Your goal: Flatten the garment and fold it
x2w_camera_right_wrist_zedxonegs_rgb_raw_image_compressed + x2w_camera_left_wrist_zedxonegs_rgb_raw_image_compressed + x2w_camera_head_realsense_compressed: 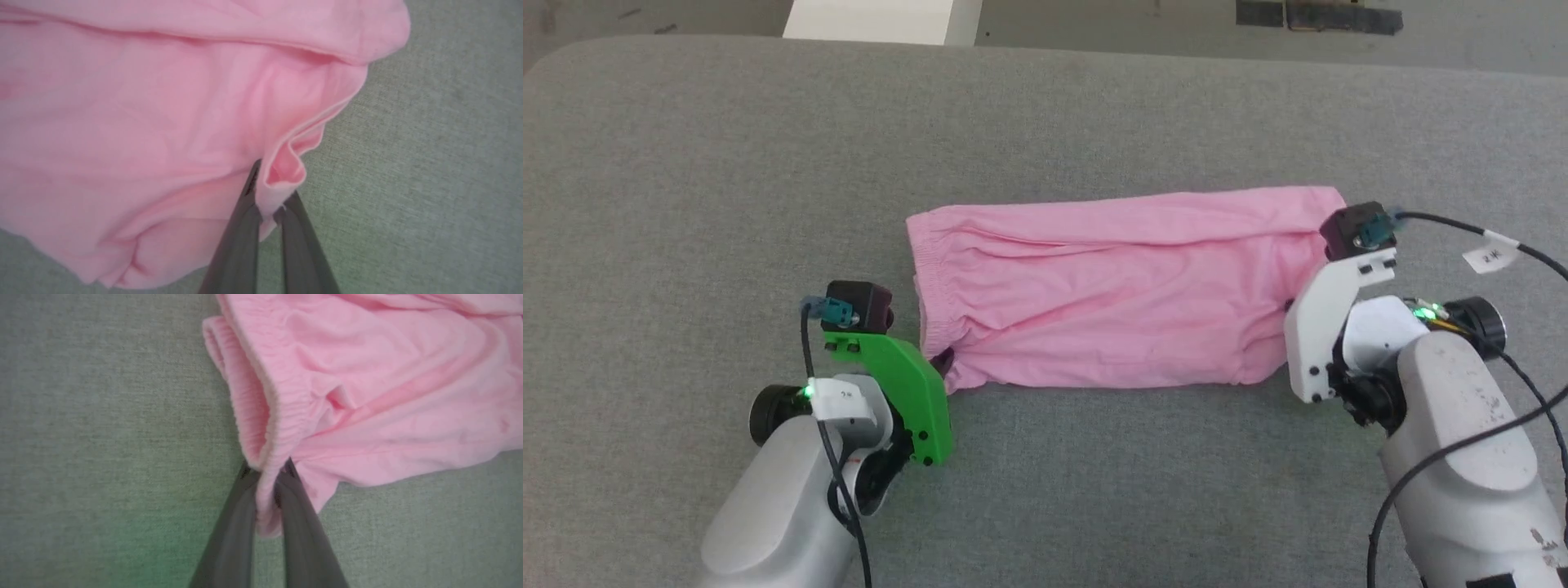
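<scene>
my left gripper (267,470) is clamped on the waistband corner of the garment (1119,286), my right gripper (273,191) on a hem fold, and both thin bites may slip if i tug.

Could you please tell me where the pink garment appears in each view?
Head view: the garment lies across the middle, waistband to the left.
Left wrist view: upper right, its waistband pinched by the left gripper.
Right wrist view: upper left, its hem pinched by the right gripper.
Shared landmark: the grey cloth surface beneath it.
</scene>
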Robot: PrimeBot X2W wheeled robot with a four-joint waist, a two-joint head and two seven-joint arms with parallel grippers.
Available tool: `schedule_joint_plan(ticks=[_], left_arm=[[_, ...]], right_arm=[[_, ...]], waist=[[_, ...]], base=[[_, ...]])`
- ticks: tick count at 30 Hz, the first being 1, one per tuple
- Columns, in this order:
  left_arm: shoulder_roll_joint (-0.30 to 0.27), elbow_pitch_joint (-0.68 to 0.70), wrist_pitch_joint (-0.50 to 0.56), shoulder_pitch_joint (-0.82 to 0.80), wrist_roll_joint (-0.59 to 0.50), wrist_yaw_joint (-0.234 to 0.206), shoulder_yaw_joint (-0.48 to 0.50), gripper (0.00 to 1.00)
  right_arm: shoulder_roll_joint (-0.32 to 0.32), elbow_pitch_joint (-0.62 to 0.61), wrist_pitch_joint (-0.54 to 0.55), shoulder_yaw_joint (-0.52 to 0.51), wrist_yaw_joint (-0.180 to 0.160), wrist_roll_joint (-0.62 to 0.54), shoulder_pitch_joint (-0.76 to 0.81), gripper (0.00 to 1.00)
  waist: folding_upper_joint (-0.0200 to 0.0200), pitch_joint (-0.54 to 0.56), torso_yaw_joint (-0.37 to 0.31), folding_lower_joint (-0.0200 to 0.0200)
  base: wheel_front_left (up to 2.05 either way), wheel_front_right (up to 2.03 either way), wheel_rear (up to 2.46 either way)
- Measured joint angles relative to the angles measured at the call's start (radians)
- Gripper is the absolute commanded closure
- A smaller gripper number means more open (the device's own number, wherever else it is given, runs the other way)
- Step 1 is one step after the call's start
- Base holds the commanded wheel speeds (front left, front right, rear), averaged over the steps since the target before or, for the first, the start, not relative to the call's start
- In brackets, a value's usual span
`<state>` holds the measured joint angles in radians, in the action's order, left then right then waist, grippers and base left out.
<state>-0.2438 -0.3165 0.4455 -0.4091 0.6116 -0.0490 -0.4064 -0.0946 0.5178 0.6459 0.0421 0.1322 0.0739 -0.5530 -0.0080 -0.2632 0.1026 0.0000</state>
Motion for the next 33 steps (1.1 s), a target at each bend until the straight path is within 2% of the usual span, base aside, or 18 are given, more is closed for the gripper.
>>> schedule_joint_plan(ticks=[5, 12, 17, 21, 22, 23, 24, 25, 30, 33], left_arm=[[-0.001, 0.013, -0.020, 0.028, 0.050, 0.001, 0.037, 1.00], [-0.036, 0.109, 0.026, 0.141, 0.094, -0.004, 0.050, 1.00], [-0.051, 0.181, 0.060, 0.255, 0.120, -0.053, 0.068, 1.00], [-0.056, 0.203, 0.083, 0.334, 0.147, -0.086, 0.076, 1.00], [-0.057, 0.206, 0.087, 0.346, 0.154, -0.093, 0.079, 0.80], [-0.056, 0.210, 0.090, 0.357, 0.163, -0.101, 0.084, 0.13], [-0.056, 0.215, 0.090, 0.365, 0.170, -0.106, 0.089, 0.00], [-0.057, 0.220, 0.091, 0.370, 0.174, -0.110, 0.094, 0.00], [-0.065, 0.288, 0.099, 0.395, 0.216, -0.126, 0.145, 0.00], [-0.077, 0.391, 0.069, 0.404, 0.253, -0.144, 0.234, 0.00]], right_arm=[[-0.009, -0.074, -0.003, -0.009, 0.000, 0.063, 0.085, 1.00], [-0.012, -0.288, 0.035, -0.023, 0.000, 0.122, 0.276, 1.00], [0.014, -0.435, 0.066, -0.058, 0.000, 0.130, 0.461, 1.00], [0.042, -0.489, 0.085, -0.066, 0.000, 0.160, 0.581, 1.00], [0.044, -0.493, 0.084, -0.067, 0.000, 0.166, 0.597, 1.00], [0.046, -0.497, 0.084, -0.071, 0.000, 0.169, 0.610, 1.00], [0.048, -0.500, 0.083, -0.076, 0.000, 0.177, 0.618, 0.80], [0.047, -0.501, 0.080, -0.079, 0.000, 0.184, 0.621, 0.00], [0.046, -0.537, 0.054, -0.108, 0.000, 0.258, 0.638, 0.00], [0.046, -0.617, 0.081, -0.167, 0.000, 0.296, 0.651, 0.00]], waist=[[0.0000, 0.042, 0.003, 0.0000], [0.0000, 0.103, -0.007, 0.0000], [0.0000, 0.132, -0.025, 0.0000], [0.0000, 0.144, -0.035, 0.0000], [0.0000, 0.146, -0.036, 0.0000], [0.0000, 0.148, -0.038, 0.0000], [0.0000, 0.149, -0.040, 0.0000], [0.0000, 0.150, -0.041, 0.0000], [0.0000, 0.160, -0.042, 0.0000], [0.0000, 0.167, -0.040, 0.0000]], base=[[0.00, 0.00, 0.00], [0.00, 0.00, 0.00], [0.00, 0.00, 0.00], [0.00, 0.00, 0.00], [0.00, 0.00, 0.00], [0.00, 0.00, 0.00], [0.00, 0.00, 0.00], [0.00, 0.00, 0.00], [0.00, 0.00, 0.00], [0.00, 0.00, 0.00]])
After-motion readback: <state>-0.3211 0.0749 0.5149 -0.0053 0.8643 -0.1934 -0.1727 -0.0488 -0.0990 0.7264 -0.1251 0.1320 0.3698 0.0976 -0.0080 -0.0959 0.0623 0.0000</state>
